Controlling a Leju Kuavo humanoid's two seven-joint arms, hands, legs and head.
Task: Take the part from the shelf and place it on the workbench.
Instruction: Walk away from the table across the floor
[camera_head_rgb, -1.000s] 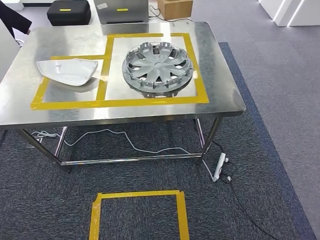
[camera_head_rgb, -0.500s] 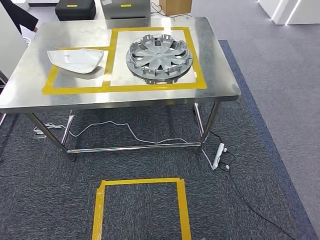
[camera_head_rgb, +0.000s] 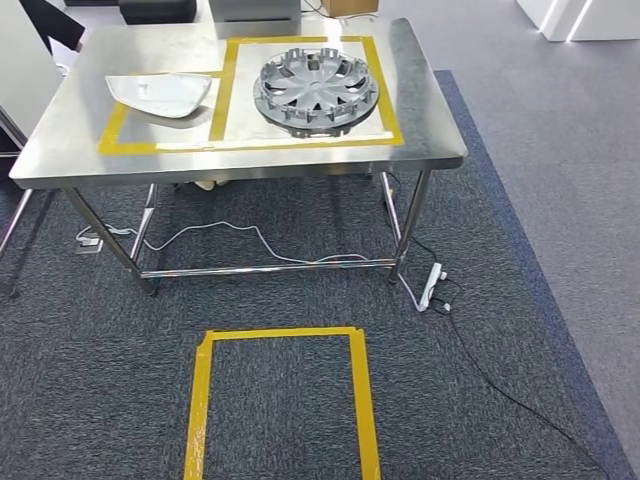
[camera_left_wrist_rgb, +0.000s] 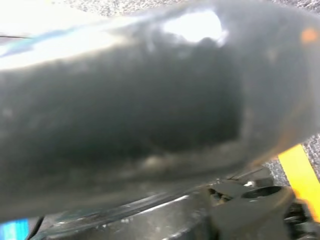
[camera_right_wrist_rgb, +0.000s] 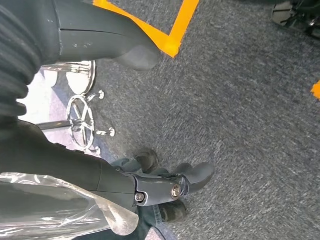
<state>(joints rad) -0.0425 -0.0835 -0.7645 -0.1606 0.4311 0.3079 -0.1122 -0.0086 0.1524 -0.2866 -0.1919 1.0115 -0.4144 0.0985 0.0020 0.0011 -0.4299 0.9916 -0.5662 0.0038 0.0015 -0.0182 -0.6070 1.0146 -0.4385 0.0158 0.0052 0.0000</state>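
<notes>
On the steel workbench (camera_head_rgb: 423, 110) a grey wheel cover (camera_head_rgb: 315, 88) lies inside the right yellow-taped box. A white mirror-shaped shell (camera_head_rgb: 158, 93) lies in the left taped box. My right hand (camera_right_wrist_rgb: 56, 165) hangs over the carpet in the right wrist view, its thumb (camera_right_wrist_rgb: 113, 42) well apart from its dark fingers (camera_right_wrist_rgb: 162, 187) and nothing between them. A shiny silvery surface (camera_right_wrist_rgb: 56, 212) runs alongside the fingers; what it is I cannot tell. The left wrist view is a dark blur, so how my left hand stands is unclear.
A yellow tape square (camera_head_rgb: 202, 400) marks the carpet in front of the workbench. Cables and a power strip (camera_head_rgb: 430, 288) lie under and beside its right legs. A person's dark sleeve (camera_head_rgb: 56, 22) shows at the far left, by a white panel (camera_head_rgb: 19, 70). A chair's wheeled base (camera_right_wrist_rgb: 81, 117) stands near my right hand.
The whole picture has shifted: the workbench now sits higher and farther off, so the camera has drawn back. The two parts on it have not moved.
</notes>
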